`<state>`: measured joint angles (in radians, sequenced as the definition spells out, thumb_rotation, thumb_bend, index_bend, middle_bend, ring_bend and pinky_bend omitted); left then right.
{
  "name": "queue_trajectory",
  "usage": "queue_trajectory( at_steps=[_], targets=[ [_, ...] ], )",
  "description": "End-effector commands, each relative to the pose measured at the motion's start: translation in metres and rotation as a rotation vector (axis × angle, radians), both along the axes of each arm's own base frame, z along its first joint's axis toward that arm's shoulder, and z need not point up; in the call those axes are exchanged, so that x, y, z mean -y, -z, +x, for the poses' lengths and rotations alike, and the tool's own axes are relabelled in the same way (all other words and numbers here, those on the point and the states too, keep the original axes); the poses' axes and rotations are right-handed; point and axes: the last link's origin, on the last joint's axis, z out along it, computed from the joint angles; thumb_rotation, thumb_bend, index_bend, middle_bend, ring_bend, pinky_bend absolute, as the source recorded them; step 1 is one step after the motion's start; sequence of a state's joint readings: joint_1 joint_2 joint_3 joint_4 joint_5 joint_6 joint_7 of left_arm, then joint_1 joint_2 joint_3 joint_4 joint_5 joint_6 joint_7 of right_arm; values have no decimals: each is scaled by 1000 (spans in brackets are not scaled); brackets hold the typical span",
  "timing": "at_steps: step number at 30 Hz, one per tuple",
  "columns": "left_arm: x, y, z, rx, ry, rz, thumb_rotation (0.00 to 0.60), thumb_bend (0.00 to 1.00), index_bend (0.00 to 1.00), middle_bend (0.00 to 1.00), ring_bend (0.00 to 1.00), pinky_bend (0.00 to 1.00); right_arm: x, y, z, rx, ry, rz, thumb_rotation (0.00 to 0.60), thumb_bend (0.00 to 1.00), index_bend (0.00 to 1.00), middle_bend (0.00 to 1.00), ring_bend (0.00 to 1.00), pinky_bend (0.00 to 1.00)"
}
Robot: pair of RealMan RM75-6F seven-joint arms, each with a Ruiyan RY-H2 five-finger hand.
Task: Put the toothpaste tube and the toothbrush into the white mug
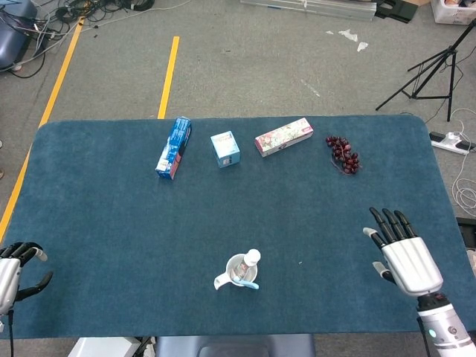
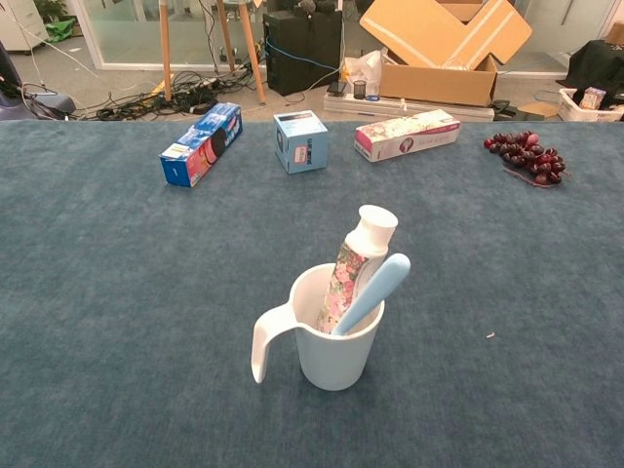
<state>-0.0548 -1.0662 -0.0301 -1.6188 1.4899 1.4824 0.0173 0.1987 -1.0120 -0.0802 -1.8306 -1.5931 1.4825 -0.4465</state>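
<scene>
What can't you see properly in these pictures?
- The toothbrush bristles: down inside the mug, in both views.
- The bottom of the toothpaste tube: behind the mug wall.
- The left robot hand: cut off by the head view's edge.
- The right robot hand: outside the chest view.

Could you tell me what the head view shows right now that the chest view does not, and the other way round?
Only the head view shows the two hands: the right hand spread open over the table's right edge, and the left hand at the lower left corner.

Only the chest view shows the cardboard box behind the table.

Both show the white mug holding the toothpaste tube and toothbrush, three cartons in a row and the grapes.
</scene>
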Motion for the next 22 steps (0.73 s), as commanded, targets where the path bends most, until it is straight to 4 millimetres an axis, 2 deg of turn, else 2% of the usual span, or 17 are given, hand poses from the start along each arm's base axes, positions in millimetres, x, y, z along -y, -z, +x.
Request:
queue_trajectory(
  at_steps=[1,9,22],
  targets=[
    [0,1,-1,-9,3,-3,600,252,441,357,275,331,-10,-1,-12,30,35,-22,600,143,312,56,0,109],
    [-2,2,-2,-3,-11,-10,600,252,437,357,275,331,-15,-6,-33,52,101,-45,600,143,312,56,0,109],
    [-4,8,-3,-17,-27,-30,600,252,445,357,275,331,-6,-8,-40,75,124,-19,600,143,312,56,0,109]
  ],
)
